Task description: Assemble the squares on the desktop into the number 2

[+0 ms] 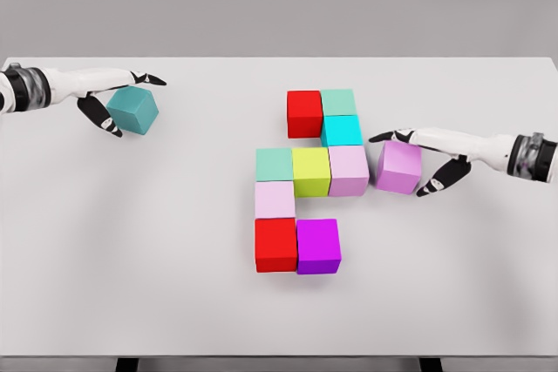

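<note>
The white bench (174, 259) spans nearly the whole head view. On it, to the left of the right hand, sits the block cluster: a red cube (304, 114) and a mint cube (338, 102) side by side at the far end, with a cyan cube (341, 131) touching the mint one on its near side. Nearer still runs a row of a pale green cube (274, 164), a yellow-green cube (310, 172) and a light pink cube (349, 170). Below the pale green one lies a pale lilac cube (275, 199), then a second red cube (275, 245) with a purple cube (318, 246) touching its right side.

The right hand (417, 161) reaches in from the right edge, its fingers partly curled around a violet cube (399, 166), fingertips over the top and thumb at the near right corner. This cube stands just beside the light pink cube, a narrow gap between them.

The left hand (118, 100) enters from the left edge, well apart from the cluster, and is open around a teal cube (133, 110), tilted, between the fingers above and the thumb below.
</note>
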Controlling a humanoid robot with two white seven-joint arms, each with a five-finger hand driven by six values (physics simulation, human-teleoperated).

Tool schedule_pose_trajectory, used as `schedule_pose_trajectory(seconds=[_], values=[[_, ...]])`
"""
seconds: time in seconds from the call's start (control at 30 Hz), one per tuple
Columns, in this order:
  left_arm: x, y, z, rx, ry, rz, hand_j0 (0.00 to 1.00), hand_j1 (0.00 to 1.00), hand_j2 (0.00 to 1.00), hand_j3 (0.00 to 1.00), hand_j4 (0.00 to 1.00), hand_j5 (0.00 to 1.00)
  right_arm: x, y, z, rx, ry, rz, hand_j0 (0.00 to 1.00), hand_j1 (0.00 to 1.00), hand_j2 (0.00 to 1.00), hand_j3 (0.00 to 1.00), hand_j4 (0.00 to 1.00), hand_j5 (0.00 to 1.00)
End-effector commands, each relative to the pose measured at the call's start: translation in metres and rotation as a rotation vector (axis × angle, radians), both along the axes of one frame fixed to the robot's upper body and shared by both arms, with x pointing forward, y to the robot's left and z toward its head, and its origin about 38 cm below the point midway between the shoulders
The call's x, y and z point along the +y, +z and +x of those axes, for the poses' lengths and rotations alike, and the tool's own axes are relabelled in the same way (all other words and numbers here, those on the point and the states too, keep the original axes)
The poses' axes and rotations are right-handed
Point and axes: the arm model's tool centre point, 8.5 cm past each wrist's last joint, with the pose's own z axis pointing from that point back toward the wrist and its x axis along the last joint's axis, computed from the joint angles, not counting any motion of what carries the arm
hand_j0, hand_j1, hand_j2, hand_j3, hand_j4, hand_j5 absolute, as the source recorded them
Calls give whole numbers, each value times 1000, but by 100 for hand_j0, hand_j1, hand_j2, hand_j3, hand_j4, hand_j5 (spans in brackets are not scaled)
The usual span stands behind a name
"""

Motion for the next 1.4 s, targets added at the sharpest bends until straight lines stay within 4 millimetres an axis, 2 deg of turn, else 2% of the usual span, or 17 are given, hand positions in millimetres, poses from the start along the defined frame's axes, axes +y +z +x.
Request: schedule_pose_trajectory(seconds=[0.0, 0.1, 0.23, 0.53, 0.67, 0.73, 0.8, 1.07, 1.1, 1.13, 1.33, 1.37], values=[[0, 1, 0, -1, 4, -7, 100, 100, 100, 100, 100, 100, 0, 0, 0, 3, -3, 5, 95, 95, 95, 95, 95, 95], [2, -1, 0, 3, 8, -4, 100, 100, 100, 100, 100, 100, 0, 0, 0, 3, -1, 5, 92, 92, 92, 92, 92, 92], [-1, -2, 1, 5, 4, -8, 100, 100, 100, 100, 100, 100, 0, 0, 0, 3, -2, 4, 84, 84, 84, 84, 84, 84], [5, -7, 0, 20, 23, 4, 98, 98, 98, 98, 98, 98, -4, 1, 1, 2, -14, 3, 82, 82, 82, 82, 82, 82], [4, -7, 0, 21, 24, 2, 84, 84, 84, 84, 84, 84, -10, 3, 1, 0, -25, -5, 82, 82, 82, 82, 82, 82], [4, -8, -1, 22, 24, 1, 69, 69, 69, 69, 69, 69, -10, 4, 2, -5, -22, -11, 81, 81, 81, 81, 81, 81], [5, -9, -1, 23, 25, 1, 64, 64, 64, 64, 64, 64, -11, 7, 2, -12, -19, -17, 81, 81, 81, 81, 81, 81], [5, -12, -2, 31, 25, 3, 62, 62, 62, 62, 62, 62, -17, 6, -1, -6, -25, -31, 81, 81, 81, 81, 81, 81], [5, -13, -2, 32, 25, 3, 62, 62, 62, 62, 62, 62, -26, 9, -3, -9, -34, -48, 81, 81, 81, 81, 81, 81], [5, -13, -2, 32, 25, 3, 61, 61, 61, 61, 61, 61, -26, 11, -4, -12, -31, -49, 81, 81, 81, 81, 81, 81], [1, -14, -2, 32, 17, -2, 49, 49, 49, 49, 49, 49, -20, 14, -5, -21, -11, -48, 81, 81, 81, 81, 81, 81], [0, -13, -2, 29, 14, -4, 46, 46, 46, 46, 46, 46, -20, 14, -5, -22, -10, -50, 71, 71, 71, 71, 71, 71]])
